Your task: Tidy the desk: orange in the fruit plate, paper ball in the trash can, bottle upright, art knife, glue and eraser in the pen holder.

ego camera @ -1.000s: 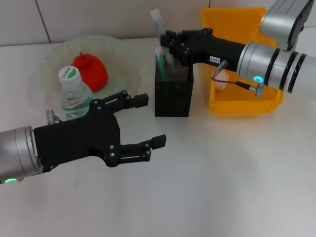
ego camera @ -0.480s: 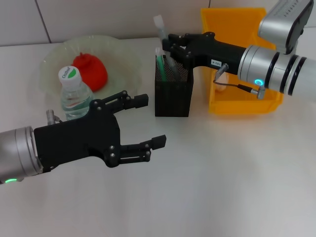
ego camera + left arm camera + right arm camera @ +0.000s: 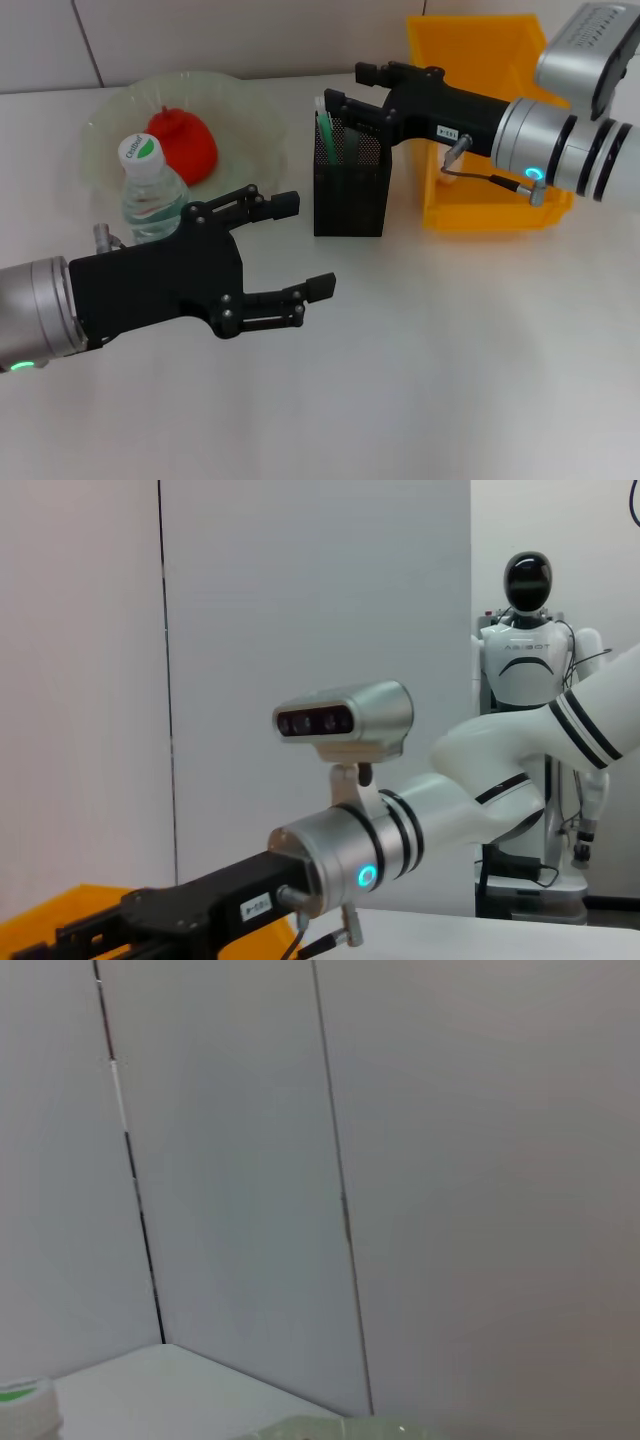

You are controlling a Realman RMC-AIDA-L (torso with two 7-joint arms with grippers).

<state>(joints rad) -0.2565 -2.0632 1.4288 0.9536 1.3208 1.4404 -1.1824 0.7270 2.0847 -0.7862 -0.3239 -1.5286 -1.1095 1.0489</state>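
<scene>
Right gripper [image 3: 348,87] sits just above the far rim of the pen holder [image 3: 350,190], fingers spread apart, nothing between them, not touching the holder as far as the head view shows. Left gripper [image 3: 304,246] hovers over bare desk [image 3: 450,360] on the near left, fingers wide apart, empty, pointing right toward the holder.

Pen holder: black mesh, upright, centre of desk. Green-and-white stick items [image 3: 327,128] stand inside it, long axis near vertical, tops leaning slightly toward the far left; can't tell which is glue or knife. Eraser not identifiable.

Bottle [image 3: 148,192] is upright, cap up, just beyond the left gripper and at the near edge of the fruit plate [image 3: 240,110]. The red-orange fruit [image 3: 184,145] lies in the plate, just beyond the bottle. Yellow bin [image 3: 480,60] stands right of the holder, partly hidden by the right arm; a white object inside it is mostly covered.

Left wrist view: only the right arm [image 3: 350,855] from the side, its camera head [image 3: 345,718], a yellow bin corner [image 3: 60,905], plus a humanoid robot [image 3: 528,670] in the background; own fingers not shown. Right wrist view: mostly wall, with the bottle cap [image 3: 25,1400] and plate rim [image 3: 340,1428] at the edge.
</scene>
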